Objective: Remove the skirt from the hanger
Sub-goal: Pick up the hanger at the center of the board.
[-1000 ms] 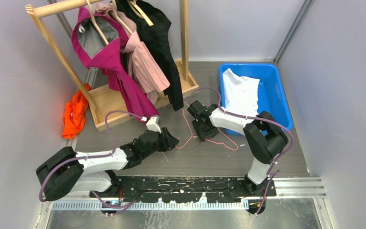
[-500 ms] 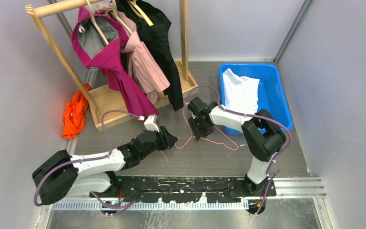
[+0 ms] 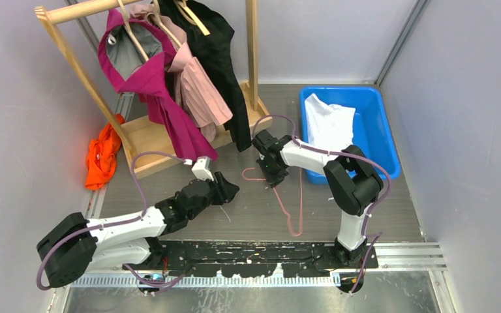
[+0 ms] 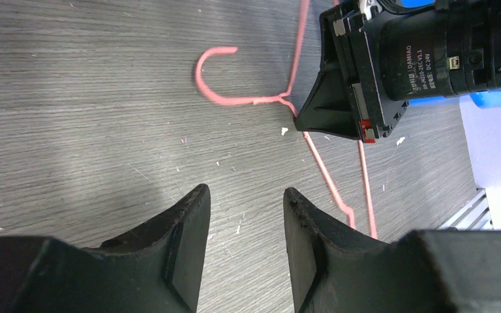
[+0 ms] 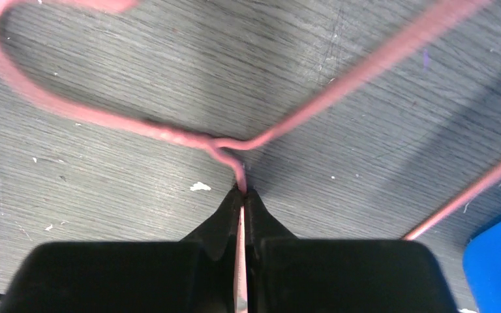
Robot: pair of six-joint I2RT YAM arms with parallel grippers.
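Left jaws [image 4: 246, 192]: about half open, holding nothing, low over the surface [image 4: 72, 111]. Ahead of them, the right jaws [image 5: 242, 194] are clamped on the pink wire hanger [image 5: 176, 135] at its neck, just below the hook. Beyond the right jaws, a white garment [image 3: 329, 127] lies in a blue bin [image 3: 381, 140].

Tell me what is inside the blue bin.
A crumpled white garment lies in the blue bin, toward its left side. The rest is bare blue floor. Anything under the garment is covered.
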